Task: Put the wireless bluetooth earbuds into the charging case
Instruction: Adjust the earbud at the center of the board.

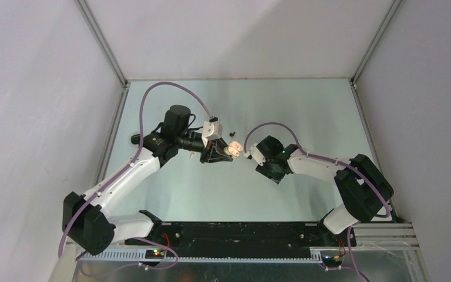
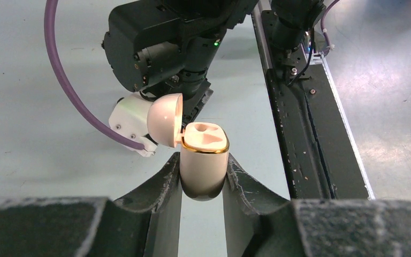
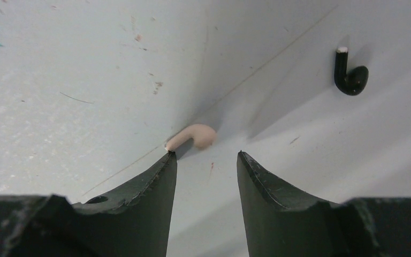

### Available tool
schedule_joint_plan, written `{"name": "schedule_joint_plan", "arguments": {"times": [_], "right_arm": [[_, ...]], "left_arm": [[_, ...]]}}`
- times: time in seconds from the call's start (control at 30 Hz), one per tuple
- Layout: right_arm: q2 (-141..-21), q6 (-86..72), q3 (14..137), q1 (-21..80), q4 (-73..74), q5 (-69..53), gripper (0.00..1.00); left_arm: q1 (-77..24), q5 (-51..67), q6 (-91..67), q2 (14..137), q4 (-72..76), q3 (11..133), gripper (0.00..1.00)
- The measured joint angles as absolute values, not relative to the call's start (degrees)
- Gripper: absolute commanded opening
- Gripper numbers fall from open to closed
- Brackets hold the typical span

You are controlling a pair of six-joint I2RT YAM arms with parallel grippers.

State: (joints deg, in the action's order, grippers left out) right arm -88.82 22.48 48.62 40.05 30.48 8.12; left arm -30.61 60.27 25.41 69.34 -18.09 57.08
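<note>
Lying just ahead of the spread right hand (image 3: 206, 154): cream earbud (image 3: 195, 136); left hand (image 2: 203, 156) pinches charging case (image 2: 203, 179).

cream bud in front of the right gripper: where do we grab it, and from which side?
Probably the rounded head, from straight above: the cream earbud lies flat on the table, thin stem off to one side. The right gripper, jaws open, sits just short of it, so it must advance slightly.

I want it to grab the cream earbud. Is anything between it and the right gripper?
Nothing visible. The cream earbud lies just beyond the open right gripper; the black earbud sits well aside.
</note>
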Motion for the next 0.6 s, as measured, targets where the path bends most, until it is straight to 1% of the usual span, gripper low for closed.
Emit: {"name": "schedule_joint_plan", "arguments": {"times": [0.4, 0.5, 0.6], "right_arm": [[-88.8, 22.5, 49.1, 41.4, 29.0, 7.0, 0.49], [-88.8, 22.9, 50.3, 39.8, 29.8, 2.1, 0.49], [-87.4, 24.1, 51.2, 35.2, 31.3, -6.3, 0.49]], "left_arm": [[-30.6, 60.1, 24.9, 69.3, -17.5, 57.1, 0.00], [-30.6, 60.1, 24.8, 69.3, -17.2, 57.1, 0.00], [-30.6, 60.1, 24.8, 69.3, -17.1, 56.8, 0.00]]}}
